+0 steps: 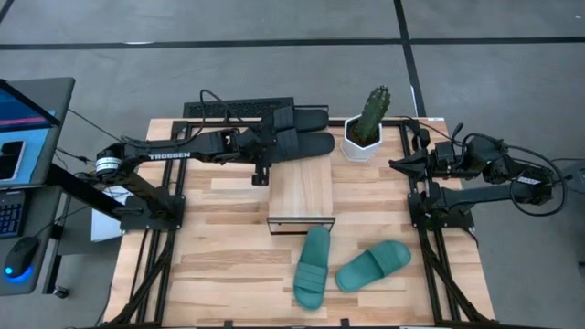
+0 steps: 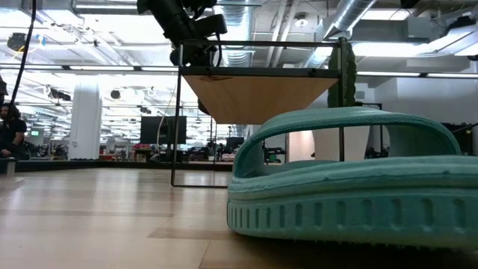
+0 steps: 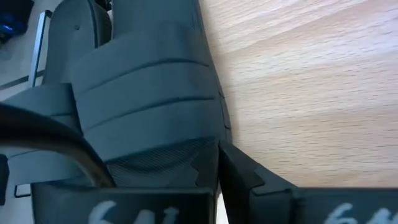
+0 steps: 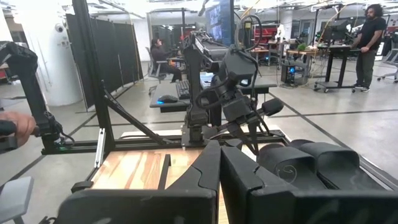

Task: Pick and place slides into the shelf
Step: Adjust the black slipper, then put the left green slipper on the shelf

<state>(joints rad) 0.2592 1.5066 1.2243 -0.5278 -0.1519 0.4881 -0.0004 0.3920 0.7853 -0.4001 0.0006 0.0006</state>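
High view: left hand (image 1: 274, 137) pinching black slide (image 1: 306, 143) over shelf (image 1: 302, 187); right hand (image 1: 396, 164) pressed together.

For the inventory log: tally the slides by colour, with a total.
Black slides: 2, one, one, side by side at the shelf's far end.
Teal slides: 2, one, one, on the table.
Total: 4

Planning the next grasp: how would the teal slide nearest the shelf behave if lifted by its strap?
The teal slide looks like thick moulded rubber, so probably light and slightly bendy. Its arched strap should hold shape. Lying flat, it shouldn't roll.
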